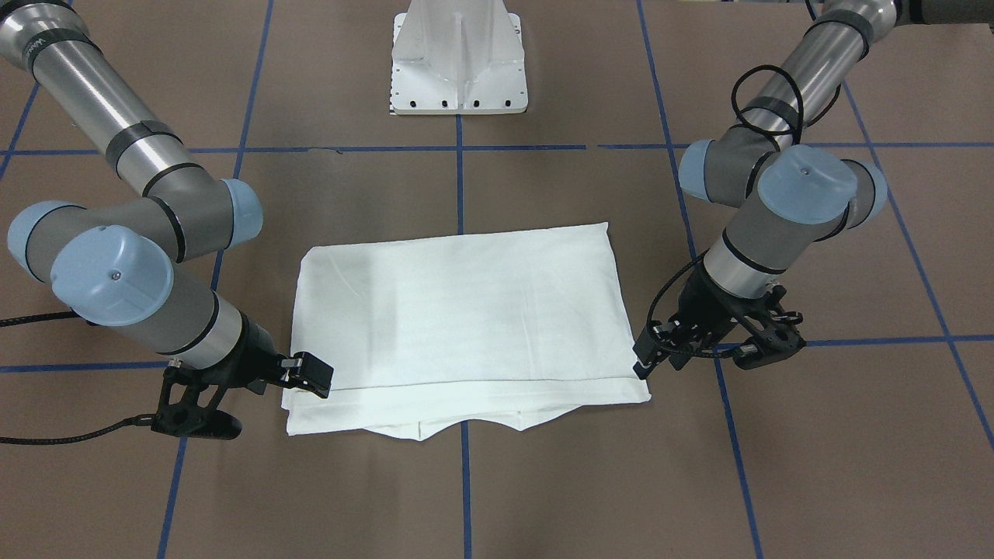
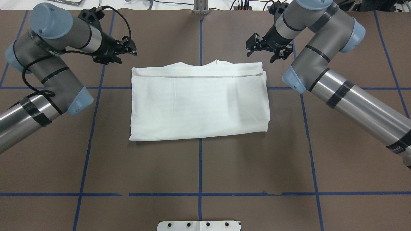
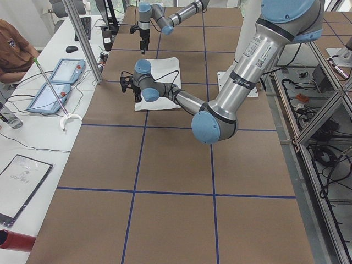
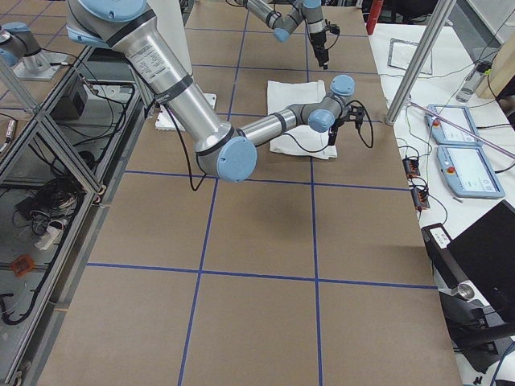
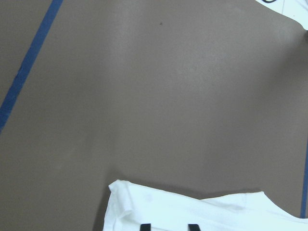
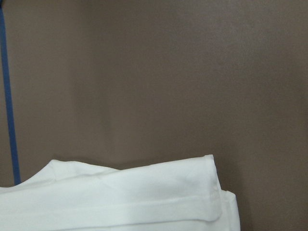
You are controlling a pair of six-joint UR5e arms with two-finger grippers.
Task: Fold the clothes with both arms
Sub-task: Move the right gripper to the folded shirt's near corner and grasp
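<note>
The white shirt [image 1: 466, 310] [image 2: 199, 106] lies folded into a flat rectangle in the middle of the table, with the collar edge peeking out from under its far side. My left gripper [image 2: 134, 48] [image 1: 641, 365] hovers at the shirt's far left corner. Its two fingertips [image 5: 146, 227] stand apart over the cloth [image 5: 192, 211], open and holding nothing. My right gripper [image 2: 262, 53] [image 1: 314, 375] hangs at the far right corner and looks open, with nothing in it. The right wrist view shows that folded corner [image 6: 120, 197] and mostly bare table.
The brown table is crossed by blue tape lines [image 2: 200, 160]. The white pedestal base [image 1: 460, 62] stands at the robot's side. Benches with tablets [image 3: 55, 82], cables and a seated person [image 3: 14, 47] run along the far side of the table.
</note>
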